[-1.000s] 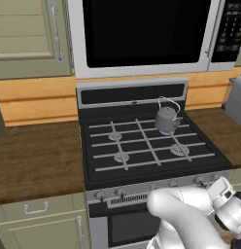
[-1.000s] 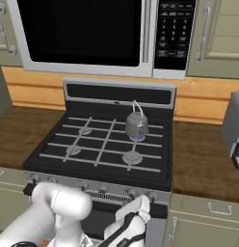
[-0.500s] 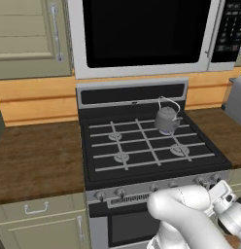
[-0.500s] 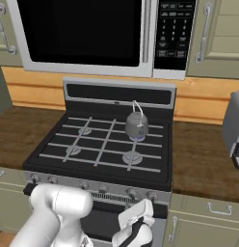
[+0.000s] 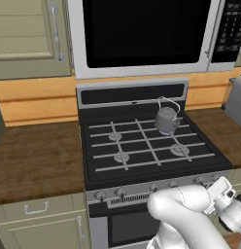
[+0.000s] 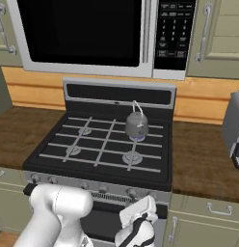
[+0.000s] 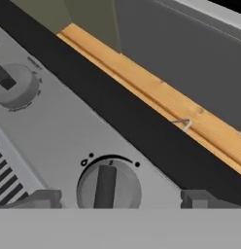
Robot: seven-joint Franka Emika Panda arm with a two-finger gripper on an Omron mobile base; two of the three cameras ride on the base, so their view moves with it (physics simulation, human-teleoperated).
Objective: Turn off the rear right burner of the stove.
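The black stove (image 5: 142, 160) (image 6: 59, 166) has a small grey kettle (image 5: 167, 118) (image 6: 136, 124) standing on its rear right burner (image 5: 167, 132) (image 6: 138, 139), where a faint blue glow shows under the kettle. My gripper (image 5: 217, 187) (image 6: 140, 207) is low at the stove's front, by the right end of the knob row. In the hand view the gripper (image 7: 117, 199) is open. Its fingertips (image 7: 42, 198) stand either side of a silver knob (image 7: 109, 187) with a gap on each side. A second knob (image 7: 13, 85) sits further along the panel.
A microwave (image 5: 142, 34) (image 6: 87, 34) hangs above the stove. Wooden counters (image 5: 35, 160) (image 6: 203, 159) flank it, with a grey toaster (image 6: 234, 128) on the right one. Cabinet drawers (image 5: 35, 214) lie below the counter.
The hand has shifted slightly in front of the knob panel; the stove and kettle have not moved.
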